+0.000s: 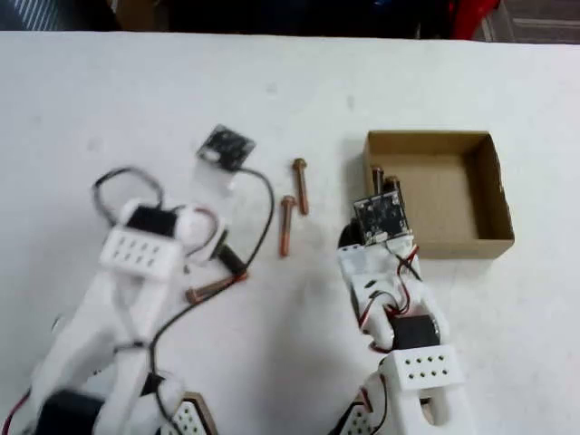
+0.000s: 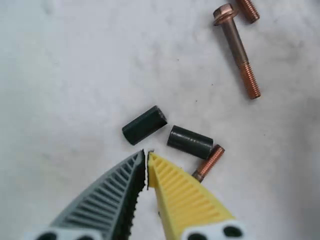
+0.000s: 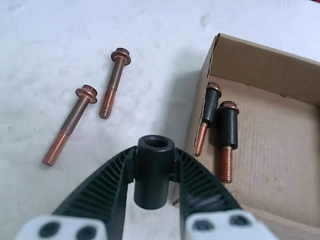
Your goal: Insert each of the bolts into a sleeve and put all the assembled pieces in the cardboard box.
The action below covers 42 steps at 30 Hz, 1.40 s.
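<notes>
My right gripper (image 3: 155, 154) is shut on a black sleeve (image 3: 154, 175), held upright with its bore showing, just outside the cardboard box (image 3: 260, 60). Two assembled pieces (image 3: 227, 125) lie inside the box near its wall. Two loose copper bolts (image 3: 75, 122) (image 3: 114, 80) lie on the table beyond that gripper. My left gripper (image 2: 147, 159) is shut with nothing in it, its tips just short of two black sleeves (image 2: 144, 125) (image 2: 190, 142). A copper bolt (image 2: 210, 161) lies against the second sleeve's end, partly hidden by the yellow finger.
The white table (image 1: 109, 91) has open room at the back and left. A black cable (image 1: 263, 217) loops from the left arm across the table near the loose bolts (image 1: 292, 207). The box (image 1: 494, 195) sits right of centre, open upward.
</notes>
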{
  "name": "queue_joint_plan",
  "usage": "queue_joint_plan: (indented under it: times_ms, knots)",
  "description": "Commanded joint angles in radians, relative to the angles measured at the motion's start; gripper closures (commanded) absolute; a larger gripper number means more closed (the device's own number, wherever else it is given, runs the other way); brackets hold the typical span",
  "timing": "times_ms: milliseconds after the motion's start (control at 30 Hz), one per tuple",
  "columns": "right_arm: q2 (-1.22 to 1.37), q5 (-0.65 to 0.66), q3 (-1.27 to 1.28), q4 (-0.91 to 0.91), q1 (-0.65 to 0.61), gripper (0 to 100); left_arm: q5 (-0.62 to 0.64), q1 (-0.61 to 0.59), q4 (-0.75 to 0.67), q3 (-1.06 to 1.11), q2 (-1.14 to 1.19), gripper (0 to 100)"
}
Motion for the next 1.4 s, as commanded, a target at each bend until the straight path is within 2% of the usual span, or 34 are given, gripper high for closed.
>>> queue_joint_plan:
  times_ms: [0, 100, 333, 533, 833, 1367]
  knots:
    - [-0.027, -0.008, -0.009, -0.027, 0.008, 98.1, 0.029, 0.07, -0.032, -0.157, 0.17, 95]
    - [-0.07, -0.009, -0.008, -0.005, 0.008, 98.1, 0.037, 0.122, -0.032, -0.239, 0.268, 95]
    - [-0.366, -0.009, 0.026, 0.188, 0.001, 98.1, 0.19, 0.163, -0.032, -0.41, 0.409, 94]
    - [-0.615, -0.002, 0.132, 0.22, 0.001, 98.2, 0.261, 0.163, -0.032, -0.499, 0.544, 84]
    - [-0.582, -0.002, 0.129, 0.223, -0.001, 98.2, 0.417, 0.185, -0.032, -0.658, 0.737, 84]
    - [-0.582, -0.002, 0.132, 0.226, -0.001, 98.2, 0.425, 0.2, -0.032, -0.879, 1.003, 84]
